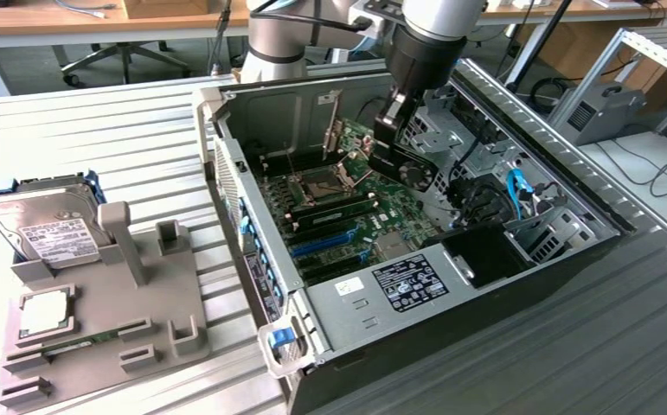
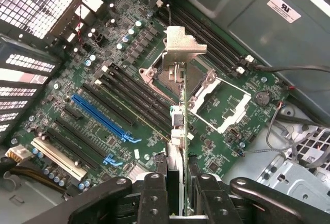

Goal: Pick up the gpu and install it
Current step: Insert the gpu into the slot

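Grey ribbed metal forms the desk (image 1: 102,130) where we see an open computer case (image 1: 564,259) lying on its side, with office desks and a chair base behind it. Inside the case lies the green motherboard (image 1: 397,207), with black and blue slots and an open CPU socket (image 1: 316,186).

We see the arm reaching down into the case from above. Its end effector (image 1: 394,117) is closed on the gpu (image 1: 405,164), which hangs edge-down and tilted above the motherboard, near the middle of the case, clear of the slots as far as we can tell. In the wrist view the end effector (image 2: 177,182) clamps the gpu (image 2: 178,121) between its two black fingers (image 2: 154,193); we see the card edge-on as a thin green strip, with its silver bracket (image 2: 183,46) at the far end, over the CPU socket (image 2: 178,77) area. A blue slot (image 2: 103,115) lies to one side of the card on the motherboard (image 2: 232,110).

On the exterior view's left a grey holder tray (image 1: 102,294) sits on the desk, well apart from the case. A hard drive (image 1: 39,220) in a blue frame stands in it, and a CPU (image 1: 45,311) lies flat on it, with a memory stick (image 1: 73,339) just beside it.
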Robot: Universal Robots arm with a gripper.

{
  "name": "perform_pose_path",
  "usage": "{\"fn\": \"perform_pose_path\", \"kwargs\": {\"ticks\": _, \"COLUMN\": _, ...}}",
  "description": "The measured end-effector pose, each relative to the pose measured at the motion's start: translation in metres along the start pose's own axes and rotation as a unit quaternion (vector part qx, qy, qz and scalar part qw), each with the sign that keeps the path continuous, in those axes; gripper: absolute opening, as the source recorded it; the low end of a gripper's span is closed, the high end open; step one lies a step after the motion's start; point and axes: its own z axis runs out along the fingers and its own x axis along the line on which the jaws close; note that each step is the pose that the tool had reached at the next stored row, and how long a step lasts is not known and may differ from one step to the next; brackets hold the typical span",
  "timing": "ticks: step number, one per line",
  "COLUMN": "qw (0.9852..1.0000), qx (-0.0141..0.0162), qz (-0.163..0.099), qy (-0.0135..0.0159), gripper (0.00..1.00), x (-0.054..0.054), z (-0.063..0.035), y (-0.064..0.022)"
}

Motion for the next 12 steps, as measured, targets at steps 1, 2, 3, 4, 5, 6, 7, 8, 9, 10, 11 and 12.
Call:
{"fn": "perform_pose_path", "kwargs": {"ticks": 1, "qw": 1.0000, "qx": -0.0001, "qz": -0.002, "qy": 0.0001, "gripper": 0.26, "x": 0.0000, "z": 0.0000, "y": 0.0000}}
{"fn": "perform_pose_path", "kwargs": {"ticks": 2, "qw": 1.0000, "qx": -0.0001, "qz": -0.005, "qy": 0.0002, "gripper": 0.26, "x": 0.0000, "z": 0.0000, "y": 0.0000}}
{"fn": "perform_pose_path", "kwargs": {"ticks": 3, "qw": 1.0000, "qx": -0.0002, "qz": -0.008, "qy": 0.0004, "gripper": 0.26, "x": 0.0000, "z": 0.0000, "y": 0.0000}}
{"fn": "perform_pose_path", "kwargs": {"ticks": 4, "qw": 0.9999, "qx": -0.0003, "qz": -0.011, "qy": 0.0005, "gripper": 0.26, "x": 0.0000, "z": 0.0000, "y": 0.0000}}
{"fn": "perform_pose_path", "kwargs": {"ticks": 5, "qw": 0.9999, "qx": -0.0004, "qz": -0.014, "qy": 0.0006, "gripper": 0.26, "x": 0.0000, "z": 0.0001, "y": 0.0000}}
{"fn": "perform_pose_path", "kwargs": {"ticks": 6, "qw": 0.9999, "qx": -0.0004, "qz": -0.017, "qy": 0.0008, "gripper": 0.26, "x": 0.0000, "z": 0.0000, "y": 0.0000}}
{"fn": "perform_pose_path", "kwargs": {"ticks": 7, "qw": 0.9998, "qx": -0.0005, "qz": -0.020, "qy": 0.0009, "gripper": 0.26, "x": 0.0000, "z": 0.0001, "y": 0.0000}}
{"fn": "perform_pose_path", "kwargs": {"ticks": 8, "qw": 0.9998, "qx": -0.0005, "qz": -0.022, "qy": 0.0010, "gripper": 0.26, "x": 0.0000, "z": 0.0001, "y": 0.0000}}
{"fn": "perform_pose_path", "kwargs": {"ticks": 9, "qw": 0.9997, "qx": -0.0006, "qz": -0.025, "qy": 0.0011, "gripper": 0.26, "x": 0.0000, "z": 0.0001, "y": 0.0000}}
{"fn": "perform_pose_path", "kwargs": {"ticks": 10, "qw": 0.9996, "qx": -0.0007, "qz": -0.027, "qy": 0.0012, "gripper": 0.26, "x": 0.0000, "z": 0.0001, "y": 0.0000}}
{"fn": "perform_pose_path", "kwargs": {"ticks": 11, "qw": 0.9995, "qx": -0.0007, "qz": -0.030, "qy": 0.0013, "gripper": 0.26, "x": 0.0000, "z": 0.0001, "y": 0.0000}}
{"fn": "perform_pose_path", "kwargs": {"ticks": 12, "qw": 0.9994, "qx": -0.0008, "qz": -0.034, "qy": 0.0015, "gripper": 0.26, "x": 0.0000, "z": 0.0001, "y": 0.0000}}
